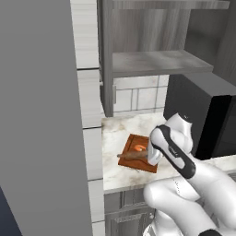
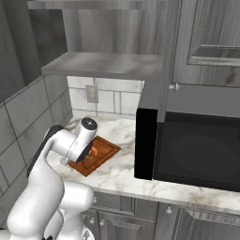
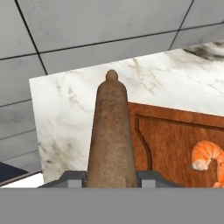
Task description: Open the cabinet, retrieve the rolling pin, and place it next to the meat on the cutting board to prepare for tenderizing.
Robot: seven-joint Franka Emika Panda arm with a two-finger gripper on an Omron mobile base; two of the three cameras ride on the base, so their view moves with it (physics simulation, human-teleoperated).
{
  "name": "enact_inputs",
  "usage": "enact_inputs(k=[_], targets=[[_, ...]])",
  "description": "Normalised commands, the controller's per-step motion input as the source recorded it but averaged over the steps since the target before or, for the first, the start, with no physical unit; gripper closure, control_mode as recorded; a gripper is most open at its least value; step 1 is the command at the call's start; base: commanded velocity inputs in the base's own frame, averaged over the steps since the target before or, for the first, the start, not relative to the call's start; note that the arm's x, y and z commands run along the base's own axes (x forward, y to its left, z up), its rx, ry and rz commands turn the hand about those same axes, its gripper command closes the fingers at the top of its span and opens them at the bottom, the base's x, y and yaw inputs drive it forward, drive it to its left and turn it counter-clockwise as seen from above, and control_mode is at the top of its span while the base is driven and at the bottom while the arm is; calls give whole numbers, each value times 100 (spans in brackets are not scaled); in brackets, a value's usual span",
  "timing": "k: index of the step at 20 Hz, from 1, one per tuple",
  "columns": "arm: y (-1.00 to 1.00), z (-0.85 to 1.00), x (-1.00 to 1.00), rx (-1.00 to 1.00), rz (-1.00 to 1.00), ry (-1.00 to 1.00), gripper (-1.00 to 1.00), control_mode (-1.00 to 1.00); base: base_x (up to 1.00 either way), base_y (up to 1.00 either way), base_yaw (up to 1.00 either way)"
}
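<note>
Placing is in hand: jaws pinch the pin (image 3: 111,140) low over the board (image 3: 175,144), seemingly still unlowered beside the meat (image 3: 208,158).

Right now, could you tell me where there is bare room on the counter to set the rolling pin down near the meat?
The cutting board has bare wood left of the meat in the hand view, beneath the rolling pin that the tool holds. Bare marble counter lies between board and tiled wall, and between board and microwave. The arm crowds the board's near edge.
</note>
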Motion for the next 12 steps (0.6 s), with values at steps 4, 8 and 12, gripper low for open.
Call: enact_inputs(k=[4,8,12], targets=[[0,-55,2,0,2,-5,100,-100,0,0,0],[0,-48,10,0,0,-4,100,-100,0,0,0],[0,-45,10,0,0,-6,100,-100,0,0,0]])
